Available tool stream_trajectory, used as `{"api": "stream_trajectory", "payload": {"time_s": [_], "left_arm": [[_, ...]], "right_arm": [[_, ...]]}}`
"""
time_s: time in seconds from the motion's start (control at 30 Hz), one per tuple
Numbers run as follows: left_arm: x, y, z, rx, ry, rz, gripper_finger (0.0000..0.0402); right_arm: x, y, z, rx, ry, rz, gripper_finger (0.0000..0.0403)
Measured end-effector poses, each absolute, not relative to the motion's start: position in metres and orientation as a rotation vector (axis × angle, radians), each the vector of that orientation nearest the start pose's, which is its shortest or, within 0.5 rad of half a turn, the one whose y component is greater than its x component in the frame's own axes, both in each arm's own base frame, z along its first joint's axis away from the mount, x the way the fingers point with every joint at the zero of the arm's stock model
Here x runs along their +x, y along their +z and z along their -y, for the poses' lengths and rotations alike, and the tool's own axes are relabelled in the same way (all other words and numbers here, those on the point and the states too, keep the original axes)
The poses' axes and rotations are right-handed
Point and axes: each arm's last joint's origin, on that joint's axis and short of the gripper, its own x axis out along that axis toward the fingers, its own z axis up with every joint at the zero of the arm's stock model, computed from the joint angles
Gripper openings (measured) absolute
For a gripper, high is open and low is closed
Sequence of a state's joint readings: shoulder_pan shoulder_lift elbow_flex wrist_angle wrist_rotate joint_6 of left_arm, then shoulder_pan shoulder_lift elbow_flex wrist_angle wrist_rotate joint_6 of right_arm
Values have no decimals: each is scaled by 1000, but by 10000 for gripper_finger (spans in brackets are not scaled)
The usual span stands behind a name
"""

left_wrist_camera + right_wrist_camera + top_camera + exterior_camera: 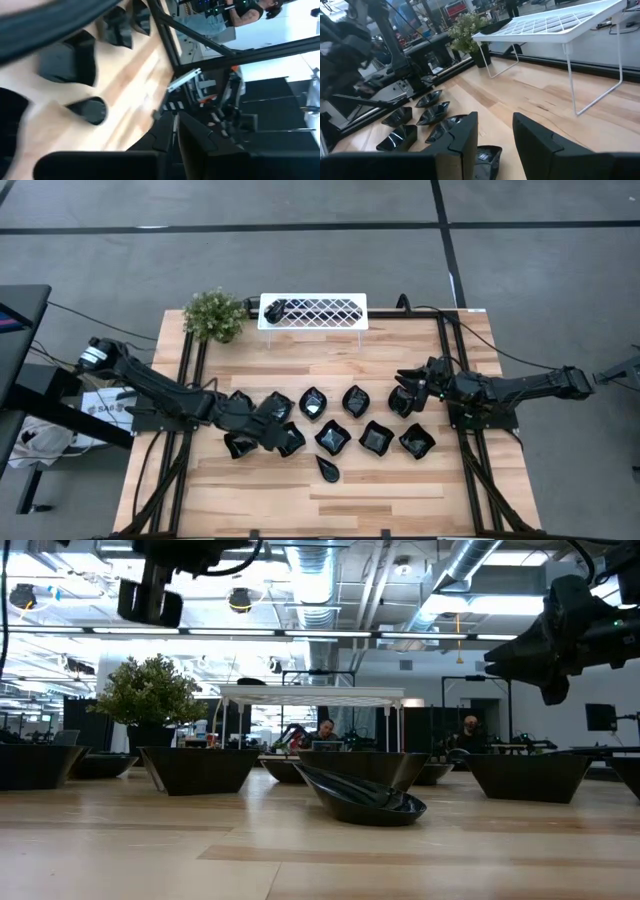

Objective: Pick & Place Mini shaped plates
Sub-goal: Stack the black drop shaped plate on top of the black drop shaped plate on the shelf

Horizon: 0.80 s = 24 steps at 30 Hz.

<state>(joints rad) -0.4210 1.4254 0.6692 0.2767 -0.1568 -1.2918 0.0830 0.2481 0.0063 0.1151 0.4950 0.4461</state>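
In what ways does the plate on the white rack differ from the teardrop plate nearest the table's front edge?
The plate on the rack sits raised above the table at the white rack's left end; the teardrop plate lies on the wood. The teardrop plate is slim and pointed; the rack plate looks rounder. Both are small, glossy and black.

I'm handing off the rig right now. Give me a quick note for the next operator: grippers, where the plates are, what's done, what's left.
Left gripper: raised above the left cluster of mini plates; hold not confirmable.
Right gripper: open, empty, hovering by the rightmost plates.
One dish sits on the white rack; the other plates are spread across the table, with a teardrop nearest the front edge.
Done: one plate racked.
Left: all the rest.
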Motion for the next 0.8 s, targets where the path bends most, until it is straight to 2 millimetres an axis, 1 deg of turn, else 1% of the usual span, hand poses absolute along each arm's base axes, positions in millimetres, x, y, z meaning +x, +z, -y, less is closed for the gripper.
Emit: {"api": "stream_trajectory", "payload": {"time_s": [0.07,0.17,0.27,0.4,0.47,0.57,0.67,0.8], "left_arm": [[271,198,120,-1138,62,-548,20],[279,204,128,-1160,24,-487,15],[280,207,131,-1176,-8,-456,14],[282,214,131,-1264,-57,-434,13],[281,215,132,-1327,-44,-419,11],[279,215,137,-1412,30,-368,10],[276,222,151,-1459,53,-319,11],[279,243,178,-1467,62,-254,11]], "right_arm": [[109,155,5,398,-434,-42,119],[109,152,5,390,-440,-69,119],[109,152,5,389,-440,-72,119],[109,152,5,388,-440,-72,119],[109,152,5,381,-440,-74,119],[109,152,5,355,-439,-80,119],[109,152,5,353,-439,-80,119],[109,152,5,352,-439,-80,119]]}}
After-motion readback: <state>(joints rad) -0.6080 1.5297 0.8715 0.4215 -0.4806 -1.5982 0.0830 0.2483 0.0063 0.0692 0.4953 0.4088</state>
